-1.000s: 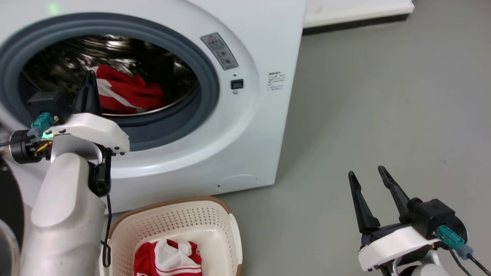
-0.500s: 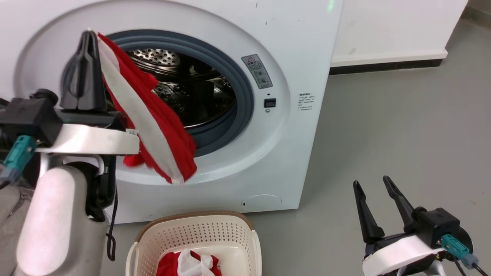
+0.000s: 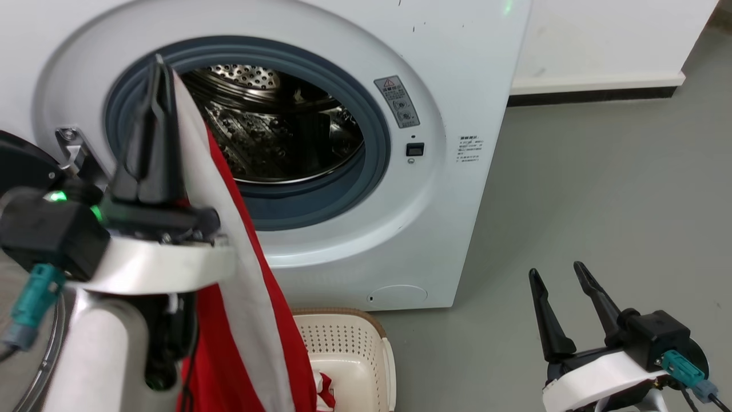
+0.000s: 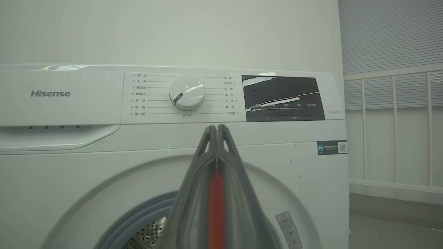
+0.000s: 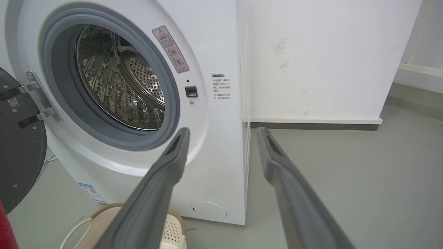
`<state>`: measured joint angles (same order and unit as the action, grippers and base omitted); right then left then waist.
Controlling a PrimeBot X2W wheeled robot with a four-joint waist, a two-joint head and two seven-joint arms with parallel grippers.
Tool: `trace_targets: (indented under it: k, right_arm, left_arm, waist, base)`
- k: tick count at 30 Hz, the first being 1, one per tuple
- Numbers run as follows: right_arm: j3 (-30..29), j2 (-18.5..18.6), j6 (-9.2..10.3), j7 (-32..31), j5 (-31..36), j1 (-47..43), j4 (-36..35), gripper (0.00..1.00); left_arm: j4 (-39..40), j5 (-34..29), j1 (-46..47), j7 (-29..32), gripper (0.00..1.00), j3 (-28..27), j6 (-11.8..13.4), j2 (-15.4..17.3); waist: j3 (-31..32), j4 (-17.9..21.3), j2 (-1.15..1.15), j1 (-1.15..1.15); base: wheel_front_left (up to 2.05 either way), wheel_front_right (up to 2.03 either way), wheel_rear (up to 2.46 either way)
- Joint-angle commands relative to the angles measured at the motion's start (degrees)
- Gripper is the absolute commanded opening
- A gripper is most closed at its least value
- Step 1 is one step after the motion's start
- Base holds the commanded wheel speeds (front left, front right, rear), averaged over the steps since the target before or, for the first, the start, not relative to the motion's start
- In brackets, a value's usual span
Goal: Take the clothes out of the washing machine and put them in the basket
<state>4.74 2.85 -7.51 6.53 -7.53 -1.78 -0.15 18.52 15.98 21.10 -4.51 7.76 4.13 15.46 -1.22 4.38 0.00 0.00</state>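
Observation:
My left gripper is shut on the red garment with broad white stripes, held up in front of the washing machine. The cloth hangs from the fingertips down past the wrist and covers the left part of the cream basket on the floor. A bit of red fabric shows inside the basket. In the left wrist view the gripper is shut on a strip of red cloth. The steel drum holds no clothes. My right gripper is open and holds nothing.
The black-framed door stands open at the washer's left. Grey floor stretches to the right of the machine, up to a white wall with a dark skirting. The basket sits close to the washer's base.
The left gripper pulled the striped garment out of the drum and back toward me; it now hangs over the basket. The head camera has shifted. The right gripper stayed put.

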Motion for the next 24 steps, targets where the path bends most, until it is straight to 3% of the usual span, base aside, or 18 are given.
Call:
trace_targets:
  k: [1,8,14,24]
  right_arm:
    - [0.03,0.04,0.04,-0.04,0.38,0.23,-0.61,1.0]
    - [0.77,0.03,0.04,0.26,0.13,1.34,-0.43,1.0]
    - [1.77,0.03,0.04,0.98,-0.23,3.13,-0.7,1.0]
    - [3.13,0.02,0.04,2.04,0.3,8.73,-0.92,1.0]
  left_arm:
    - [-0.77,0.46,-2.97,0.1,0.0,0.43,0.62,-0.77]
    - [-8.58,3.61,-13.32,0.12,0.0,3.4,1.25,-4.25]
    - [-24.38,8.26,-18.16,-1.68,0.0,5.74,-0.48,-8.32]
    - [-56.97,10.3,-3.82,-9.45,0.0,5.02,-3.15,-11.15]
  waist:
    - [-1.07,-0.11,0.0,0.0]
    - [-3.94,-0.08,0.0,0.0]
    - [-8.92,0.22,0.0,0.0]
    - [-22.2,1.84,0.0,0.0]
  base:
    - [0.0,0.0,0.0]
    - [0.0,0.0,0.0]
    - [0.0,0.0,0.0]
    - [0.0,0.0,0.0]
